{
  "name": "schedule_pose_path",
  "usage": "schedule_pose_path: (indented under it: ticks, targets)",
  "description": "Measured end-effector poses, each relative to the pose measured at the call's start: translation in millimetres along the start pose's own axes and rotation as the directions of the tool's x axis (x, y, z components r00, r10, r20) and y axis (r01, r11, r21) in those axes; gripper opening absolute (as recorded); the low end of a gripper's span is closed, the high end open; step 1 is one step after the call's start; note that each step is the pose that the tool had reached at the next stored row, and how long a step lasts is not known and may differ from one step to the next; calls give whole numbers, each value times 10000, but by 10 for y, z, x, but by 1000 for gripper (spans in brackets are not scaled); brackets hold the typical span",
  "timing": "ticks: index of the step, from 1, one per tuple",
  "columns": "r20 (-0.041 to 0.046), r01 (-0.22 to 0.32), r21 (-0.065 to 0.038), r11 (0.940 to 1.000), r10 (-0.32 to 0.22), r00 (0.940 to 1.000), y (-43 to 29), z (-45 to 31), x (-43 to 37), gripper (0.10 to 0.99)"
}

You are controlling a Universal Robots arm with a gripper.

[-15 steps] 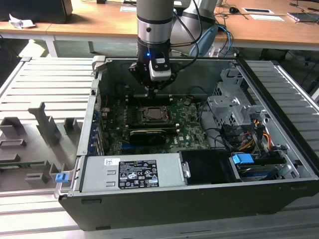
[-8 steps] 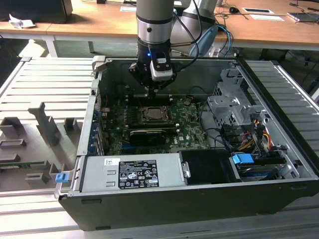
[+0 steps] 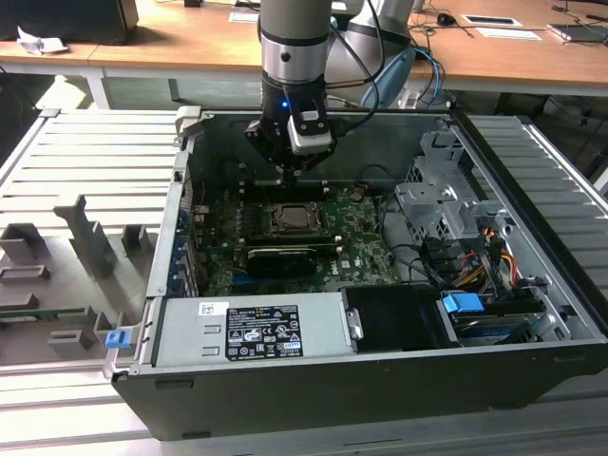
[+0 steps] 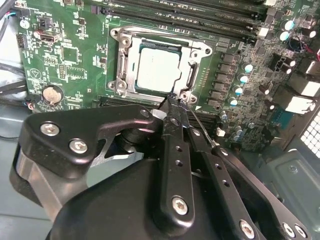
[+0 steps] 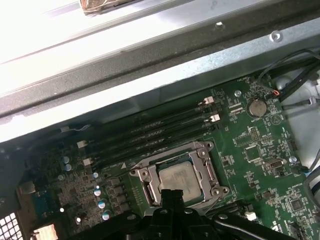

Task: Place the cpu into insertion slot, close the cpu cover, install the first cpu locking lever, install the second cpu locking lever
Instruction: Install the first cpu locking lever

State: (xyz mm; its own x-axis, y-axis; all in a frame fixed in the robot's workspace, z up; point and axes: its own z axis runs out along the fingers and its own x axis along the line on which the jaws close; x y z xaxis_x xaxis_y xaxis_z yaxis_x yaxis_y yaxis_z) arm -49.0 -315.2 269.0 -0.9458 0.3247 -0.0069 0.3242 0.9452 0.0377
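The cpu (image 4: pixel 157 70) lies flat in the insertion slot (image 3: pixel 293 220), its pale metal top showing through the window of the cpu cover (image 4: pixel 193 75), which is down over it. My gripper (image 4: pixel 172 101) is shut, its black tips together above the socket's near corner. A thin metal lever rod (image 4: pixel 200 127) rises from that corner alongside one finger (image 4: pixel 196 142); whether the tips pinch it I cannot tell. In the first wrist view the gripper (image 5: pixel 170 194) overlaps the edge of the cpu cover (image 5: pixel 206 165) just in front of the cpu (image 5: pixel 177 176). In the exterior view the gripper (image 3: pixel 290 178) hangs just behind the socket.
Long black memory slots (image 5: pixel 150 132) run behind the socket. A black expansion card (image 3: pixel 280 258) lies in front of it, then the power supply (image 3: pixel 252 328). A drive cage (image 3: pixel 437 204) and cables (image 3: pixel 494 247) fill the exterior view's right. The case wall (image 5: pixel 150 65) stands close behind.
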Motion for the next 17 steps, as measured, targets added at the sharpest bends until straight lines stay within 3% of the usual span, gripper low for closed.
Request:
schedule_pose_path:
  ticks: [12, 17]
  targets:
    - [-29, 781, -6, 9969, -781, 9969, 0, 0, 0, 106]
    - [-50, 1333, -12, 9911, -1333, 9911, 0, 0, 0, 106]
